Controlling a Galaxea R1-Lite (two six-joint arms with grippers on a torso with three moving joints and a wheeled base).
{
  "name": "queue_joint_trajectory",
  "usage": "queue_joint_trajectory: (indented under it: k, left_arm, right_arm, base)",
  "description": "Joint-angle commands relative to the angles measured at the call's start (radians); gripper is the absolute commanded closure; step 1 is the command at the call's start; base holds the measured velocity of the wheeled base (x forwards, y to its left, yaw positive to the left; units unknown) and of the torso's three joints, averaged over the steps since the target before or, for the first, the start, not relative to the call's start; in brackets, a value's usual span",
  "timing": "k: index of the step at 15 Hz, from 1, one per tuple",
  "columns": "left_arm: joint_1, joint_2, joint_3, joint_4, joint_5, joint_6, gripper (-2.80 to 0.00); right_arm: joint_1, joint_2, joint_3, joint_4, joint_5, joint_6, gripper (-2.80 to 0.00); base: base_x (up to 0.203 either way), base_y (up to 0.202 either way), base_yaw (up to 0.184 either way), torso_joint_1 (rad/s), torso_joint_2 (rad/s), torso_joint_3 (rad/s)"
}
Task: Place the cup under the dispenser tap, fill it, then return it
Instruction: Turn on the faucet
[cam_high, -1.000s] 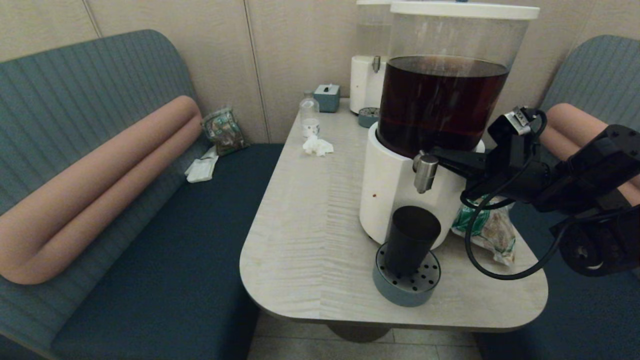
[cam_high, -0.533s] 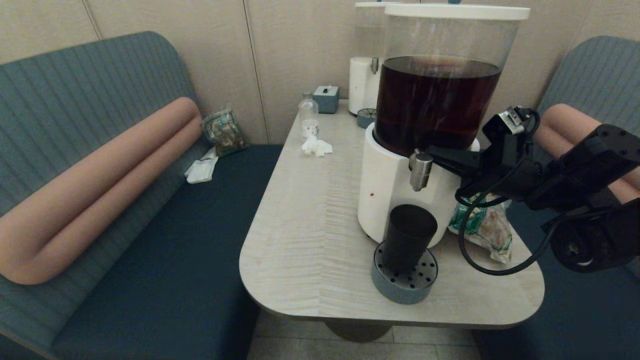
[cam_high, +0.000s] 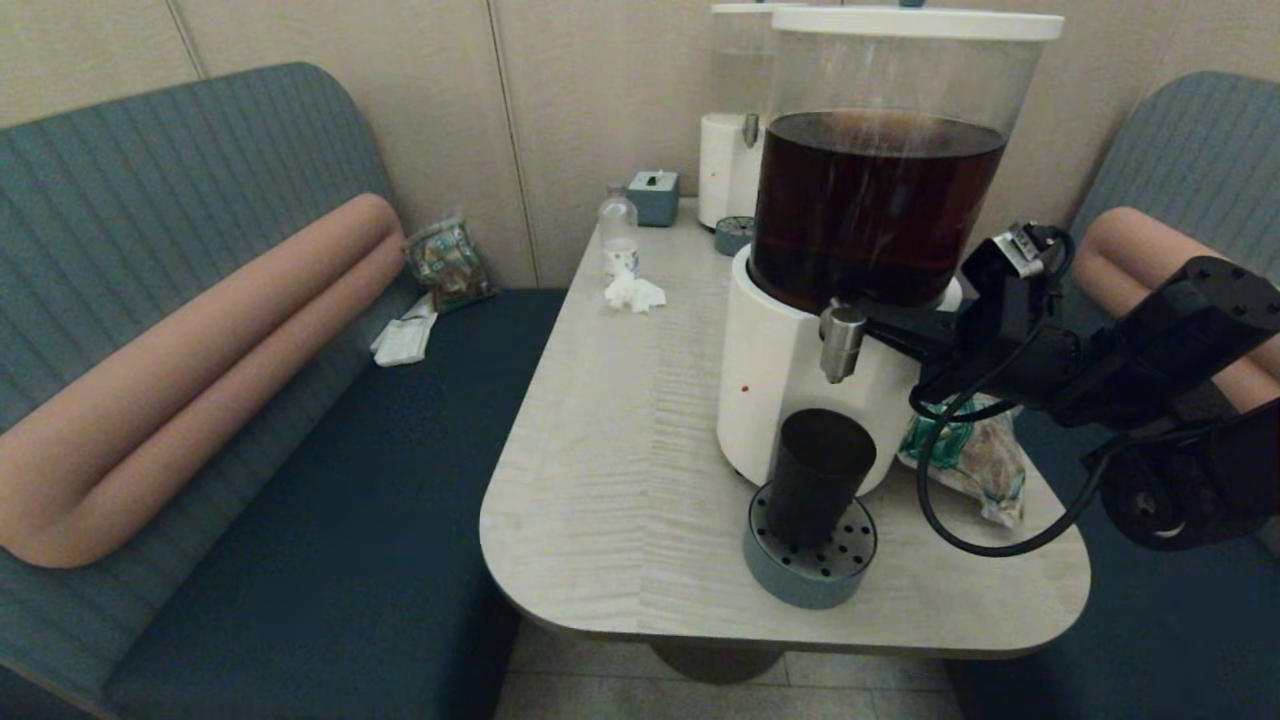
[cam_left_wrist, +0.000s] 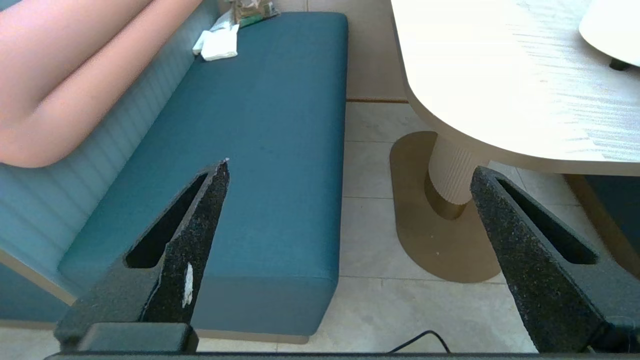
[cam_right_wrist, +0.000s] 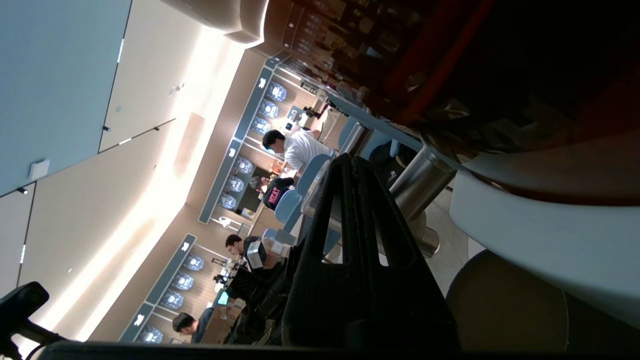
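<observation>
Nearest the table (cam_high: 600, 480) edge, the cup (cam_high: 815, 478) stands upright on a round perforated grey drip tray (cam_high: 810, 570), directly below the dispenser tap (cam_high: 841, 342); whether any liquid is in it cannot be made out through its dark wall; the right gripper (cam_high: 872, 325) reaches in from the right, its black fingers pressed together with the tips against the tap's side, holding nothing visible; the dispenser's white base (cam_high: 775, 385) hides part of a green-printed packet (cam_high: 965, 460) lying behind the arm's cable; the brown drink fills the lower part of the clear tank (cam_high: 880, 200); further back, a small clear bottle (cam_high: 619, 232), crumpled tissue (cam_high: 634, 293) and a second dispenser (cam_high: 735, 150), half concealed; the left gripper (cam_left_wrist: 350, 250) hangs off the table, above the floor by the bench, fingers spread wide and empty.
</observation>
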Motion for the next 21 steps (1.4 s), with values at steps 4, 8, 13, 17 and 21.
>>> queue_joint_trajectory:
  k: [4, 8, 13, 17, 21]
  left_arm:
    - [0.000, 0.001, 0.000, 0.000, 0.001, -0.001, -2.80]
    - [0.000, 0.001, 0.000, 0.000, 0.001, -0.001, -2.80]
    - [0.000, 0.001, 0.000, 0.000, 0.001, -0.001, -2.80]
    - [0.000, 0.001, 0.000, 0.000, 0.001, -0.001, -2.80]
    - [0.000, 0.001, 0.000, 0.000, 0.001, -0.001, -2.80]
  right_arm:
    - [-0.032, -0.052, 0.045, -0.016, 0.007, 0.007, 0.00]
    - [-0.066, -0.125, 0.070, -0.010, 0.007, 0.007, 0.00]
    - [-0.106, -0.202, 0.118, -0.010, 0.017, 0.006, 0.00]
    - [-0.186, -0.328, 0.175, -0.005, 0.090, 0.004, 0.00]
    - [-0.344, -0.544, 0.170, 0.125, 0.262, 0.004, 0.00]
  base:
    - [0.000, 0.000, 0.000, 0.000, 0.00, 0.000]
    - [0.000, 0.000, 0.000, 0.000, 0.00, 0.000]
    - [0.000, 0.000, 0.000, 0.000, 0.00, 0.000]
    - [0.000, 0.000, 0.000, 0.000, 0.00, 0.000]
    - [0.000, 0.000, 0.000, 0.000, 0.00, 0.000]
